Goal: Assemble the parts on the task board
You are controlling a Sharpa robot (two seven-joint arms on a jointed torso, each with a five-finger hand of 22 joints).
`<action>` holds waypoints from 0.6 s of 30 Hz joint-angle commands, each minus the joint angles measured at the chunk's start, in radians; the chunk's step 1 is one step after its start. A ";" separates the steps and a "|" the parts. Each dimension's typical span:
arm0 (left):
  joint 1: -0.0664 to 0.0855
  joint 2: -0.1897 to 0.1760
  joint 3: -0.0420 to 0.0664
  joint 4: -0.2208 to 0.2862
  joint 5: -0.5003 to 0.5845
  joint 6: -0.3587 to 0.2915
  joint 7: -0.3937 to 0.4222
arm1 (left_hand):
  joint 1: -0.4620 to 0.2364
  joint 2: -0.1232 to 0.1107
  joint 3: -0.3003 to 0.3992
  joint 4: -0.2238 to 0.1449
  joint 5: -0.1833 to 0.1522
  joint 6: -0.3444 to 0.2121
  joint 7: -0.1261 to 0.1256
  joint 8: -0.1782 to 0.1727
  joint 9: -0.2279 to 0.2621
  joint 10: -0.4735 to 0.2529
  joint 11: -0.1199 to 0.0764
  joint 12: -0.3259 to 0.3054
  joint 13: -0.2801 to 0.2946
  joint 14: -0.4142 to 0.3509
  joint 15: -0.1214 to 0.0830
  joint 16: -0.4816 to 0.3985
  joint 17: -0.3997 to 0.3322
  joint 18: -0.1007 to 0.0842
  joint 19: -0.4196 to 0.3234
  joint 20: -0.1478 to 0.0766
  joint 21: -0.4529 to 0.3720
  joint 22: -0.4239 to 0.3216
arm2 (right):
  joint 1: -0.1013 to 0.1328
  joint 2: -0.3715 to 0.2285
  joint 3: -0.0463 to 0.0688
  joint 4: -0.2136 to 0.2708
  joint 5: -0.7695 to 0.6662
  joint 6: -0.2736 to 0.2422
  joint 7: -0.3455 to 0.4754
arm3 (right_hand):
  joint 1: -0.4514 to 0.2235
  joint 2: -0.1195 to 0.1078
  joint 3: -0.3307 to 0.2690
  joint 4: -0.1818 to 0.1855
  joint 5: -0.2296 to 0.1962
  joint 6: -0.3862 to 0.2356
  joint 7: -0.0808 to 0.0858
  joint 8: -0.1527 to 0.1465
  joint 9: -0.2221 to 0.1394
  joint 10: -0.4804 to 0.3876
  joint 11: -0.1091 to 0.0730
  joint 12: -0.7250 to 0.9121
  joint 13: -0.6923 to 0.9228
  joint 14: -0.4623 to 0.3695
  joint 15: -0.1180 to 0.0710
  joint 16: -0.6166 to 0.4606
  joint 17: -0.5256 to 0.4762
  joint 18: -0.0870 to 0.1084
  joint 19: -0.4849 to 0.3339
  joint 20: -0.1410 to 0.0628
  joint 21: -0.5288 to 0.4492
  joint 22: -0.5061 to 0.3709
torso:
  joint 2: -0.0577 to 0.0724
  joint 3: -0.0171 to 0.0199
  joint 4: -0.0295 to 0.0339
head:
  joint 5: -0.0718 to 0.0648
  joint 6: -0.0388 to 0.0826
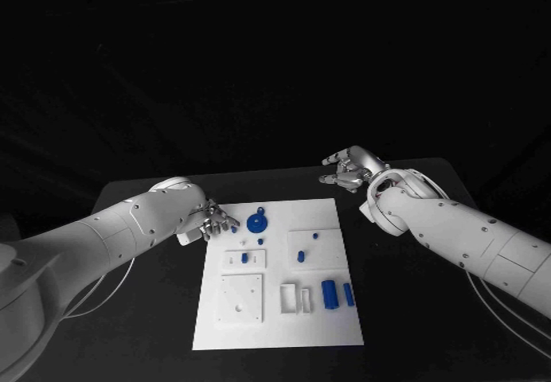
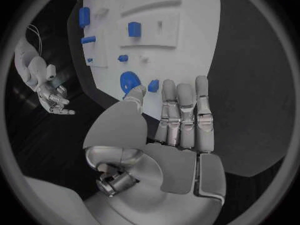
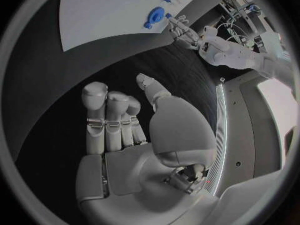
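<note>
The white task board (image 1: 275, 318) lies in the middle of the black table. A round blue part (image 1: 259, 220) sits near its far left corner, also seen in the left wrist view (image 2: 129, 80) and the right wrist view (image 3: 154, 17). My left hand (image 1: 210, 222) hovers at that corner with partly bent fingers. A small blue piece (image 2: 153, 86) lies between its thumb tip and the nearest fingertip; I cannot tell if they touch it. My right hand (image 1: 350, 169) hangs beyond the board's far right corner, fingers (image 3: 109, 115) apart and holding nothing.
Further small blue pieces (image 1: 301, 256) stand on the board's middle, and two blue cylinders (image 1: 339, 293) lie near its right edge beside white raised blocks (image 1: 294, 298). A square white plate (image 1: 241, 298) is on its near left. Bare black table (image 1: 425, 318) surrounds the board.
</note>
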 commanded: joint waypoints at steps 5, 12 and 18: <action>-0.005 0.008 -0.001 -0.004 0.001 0.021 0.016 | 0.005 -0.002 -0.003 -0.002 -0.006 -0.003 0.008 -0.002 -0.016 -0.006 0.001 0.001 -0.002 -0.010 0.000 0.001 -0.003 -0.008 -0.009 -0.001 -0.003 0.009 | 0.000 0.001 0.000 0.003 0.003 -0.001 0.002 | -0.009 0.002 0.006 -0.001 0.006 -0.002 0.000 0.000 0.001 0.000 -0.004 -0.006 -0.001 0.004 -0.001 -0.005 0.000 0.008 0.055 0.001 -0.001 0.066 | 0.000 0.0013 -0.0012 | -0.003 -0.001; -0.007 0.014 -0.001 -0.016 0.016 0.009 0.018 | 0.011 0.016 0.000 -0.010 -0.003 -0.007 0.010 -0.001 -0.027 -0.012 0.003 -0.001 -0.004 -0.015 0.002 -0.001 -0.005 -0.008 -0.010 0.000 -0.004 0.008 | 0.000 0.001 0.000 0.004 0.003 -0.001 0.002 | -0.009 0.002 0.006 -0.001 0.006 -0.002 0.000 0.000 0.001 0.000 -0.004 -0.006 -0.001 0.004 -0.001 -0.005 0.000 0.008 0.055 0.001 -0.001 0.066 | 0.000 0.0013 0.0006 | -0.007 -0.002; -0.007 0.019 -0.001 -0.020 0.036 0.010 0.019 | 0.018 0.033 0.001 -0.025 -0.003 -0.011 0.009 0.003 -0.035 -0.013 0.003 -0.002 -0.006 -0.016 0.002 -0.001 -0.007 -0.008 -0.012 0.000 -0.004 0.005 | 0.000 0.003 0.000 0.002 0.003 0.000 0.002 | -0.009 0.002 0.006 -0.001 0.006 -0.002 0.000 0.000 0.001 0.000 -0.004 -0.006 -0.001 0.004 -0.001 -0.005 0.000 0.008 0.055 0.001 -0.001 0.066 | 0.000 -0.0002 0.0025 | -0.005 -0.003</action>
